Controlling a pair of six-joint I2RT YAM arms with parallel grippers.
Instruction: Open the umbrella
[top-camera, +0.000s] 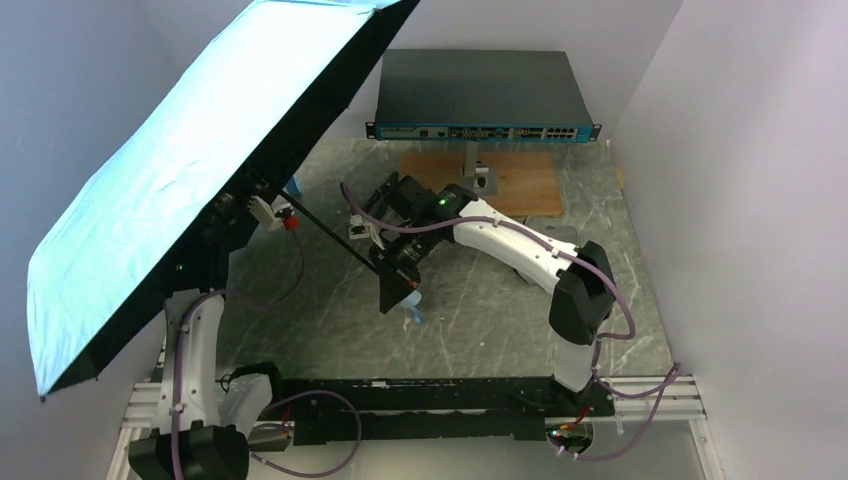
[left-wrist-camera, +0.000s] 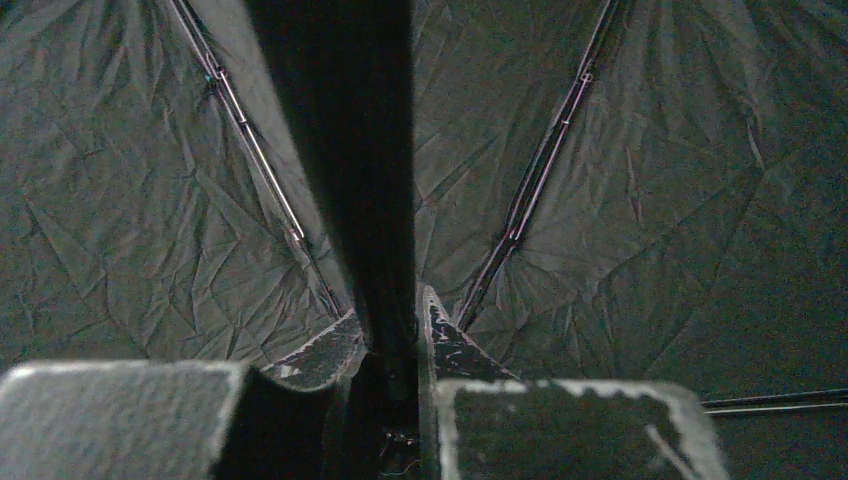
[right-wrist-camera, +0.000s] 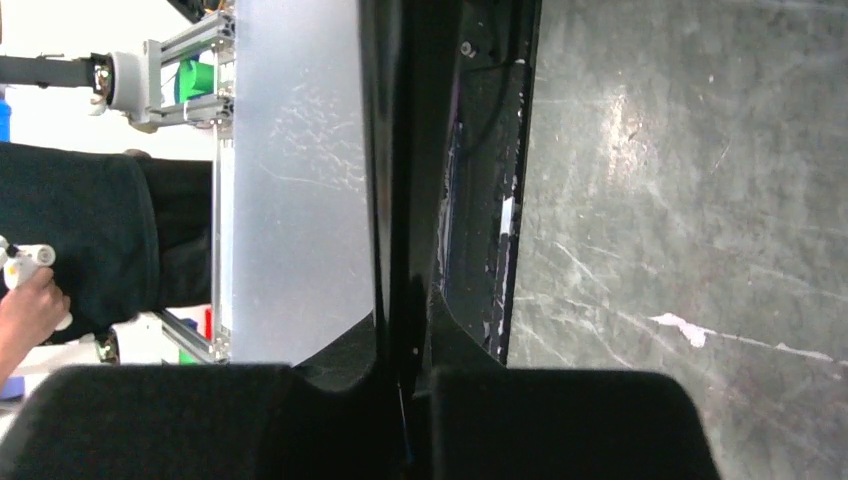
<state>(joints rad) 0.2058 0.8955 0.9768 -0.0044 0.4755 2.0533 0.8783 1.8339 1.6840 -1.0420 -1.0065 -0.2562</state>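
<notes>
The umbrella is open. Its sky-blue canopy (top-camera: 190, 170) tilts up at the left, over the left arm. The thin black shaft (top-camera: 330, 235) slants down to the pale-blue handle (top-camera: 413, 312) near the table middle. My left gripper (top-camera: 262, 210) is shut on the shaft just under the canopy. In the left wrist view the shaft (left-wrist-camera: 360, 150) runs between the gripper's (left-wrist-camera: 390, 335) fingers, towards the black underside (left-wrist-camera: 650, 200) with its ribs. My right gripper (top-camera: 398, 275) is shut on the shaft's lower end above the handle. The right wrist view shows the shaft (right-wrist-camera: 405, 150) between its (right-wrist-camera: 405, 350) fingers.
A dark network switch (top-camera: 485, 95) stands at the back, with a wooden board (top-camera: 520, 185) and a small grey stand (top-camera: 480, 178) in front of it. Walls close in on both sides. A metal rail (top-camera: 640, 400) runs along the near edge. A person's hand (right-wrist-camera: 30, 305) shows beyond the table.
</notes>
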